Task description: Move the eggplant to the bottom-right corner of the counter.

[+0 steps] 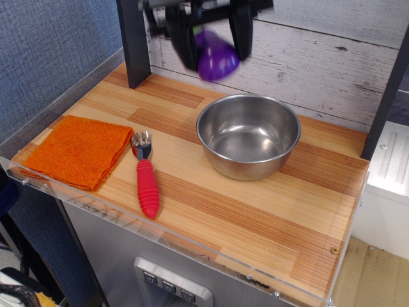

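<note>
Only one view is given. The table (pixel 255 211) is seen from above and in front, off its front edge, angled down toward the back wall. The whole top is framed at fairly close range, left edge to right edge, with its front acrylic rim low in frame. The arm is cropped at the top.

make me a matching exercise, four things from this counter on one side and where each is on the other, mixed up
Things
1. small glossy purple toy eggplant
2. round steel bowl
3. folded orange cloth
4. red-handled fork

Places
A. near the counter's left edge
B. between the cloth and the bowl
C. held in the hand, up in the air
D. right of the fork, towards the back wall

Pairs: 1-C, 2-D, 3-A, 4-B
</note>
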`<state>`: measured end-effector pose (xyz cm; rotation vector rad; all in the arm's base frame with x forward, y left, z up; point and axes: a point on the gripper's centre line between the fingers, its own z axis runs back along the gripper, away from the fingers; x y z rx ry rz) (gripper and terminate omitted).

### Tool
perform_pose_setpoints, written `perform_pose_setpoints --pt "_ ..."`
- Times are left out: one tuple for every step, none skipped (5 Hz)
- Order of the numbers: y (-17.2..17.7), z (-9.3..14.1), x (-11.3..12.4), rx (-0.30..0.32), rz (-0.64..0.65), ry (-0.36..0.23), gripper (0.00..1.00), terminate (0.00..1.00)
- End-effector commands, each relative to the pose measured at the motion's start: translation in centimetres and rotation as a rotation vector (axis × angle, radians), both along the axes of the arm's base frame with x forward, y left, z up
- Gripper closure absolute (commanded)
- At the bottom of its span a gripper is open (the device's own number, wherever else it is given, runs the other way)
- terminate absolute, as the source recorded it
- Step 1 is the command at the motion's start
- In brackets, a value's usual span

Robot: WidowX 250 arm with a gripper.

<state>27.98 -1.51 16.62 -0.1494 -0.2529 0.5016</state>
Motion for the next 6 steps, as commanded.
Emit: perform_pose_setpoints --pt "-2.2 -3.0 -4.8 0.051 -0.149 0.035 1.00 0.00" --pt "-3.2 -5.8 -5.6 0.088 -0.213 0.086 1.00 0.00" --pt "-4.0 -8.6 -5.6 0.083 -0.239 0.091 1.00 0.00" --pt "-5.3 -11.0 -5.2 0.104 -0.269 0.079 1.00 0.00" --pt "-6.5 -12.9 -5.0 0.122 -0.309 0.111 1.00 0.00" --pt "-7.3 -14.4 -4.6 0.126 -0.351 0.123 1.00 0.00"
